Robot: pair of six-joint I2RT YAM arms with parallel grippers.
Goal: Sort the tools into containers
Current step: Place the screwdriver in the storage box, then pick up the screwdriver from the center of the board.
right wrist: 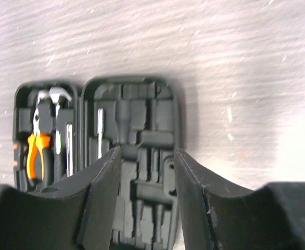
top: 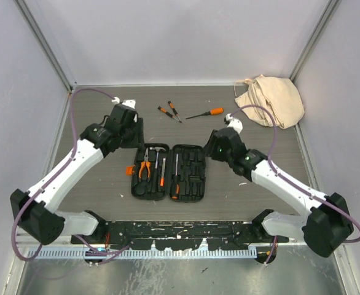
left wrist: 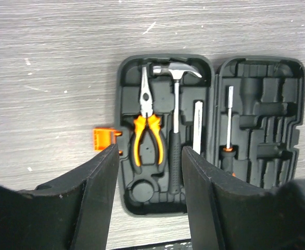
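Observation:
The black tool case (top: 189, 150) lies open and flat in the middle of the table. Its left half (left wrist: 122, 104) holds orange-handled pliers (left wrist: 147, 125), a hammer (left wrist: 176, 104) and a silver bar (left wrist: 198, 127). One screwdriver (left wrist: 229, 125) sits in the right half (right wrist: 142, 83); the other slots there are bare. Three loose screwdrivers lie behind the case: two small ones (top: 164, 112) (top: 175, 112) and a larger orange-handled one (top: 206, 114). My left gripper (top: 136, 132) (left wrist: 150, 151) hovers open above the case's left half. My right gripper (top: 212, 147) (right wrist: 146, 152) hovers open above its right half. Neither holds anything.
A beige cloth bag (top: 271, 99) lies crumpled in the far right corner. The case's orange latch (left wrist: 103, 139) sticks out from its left edge. Grey walls close in the table on the left, back and right.

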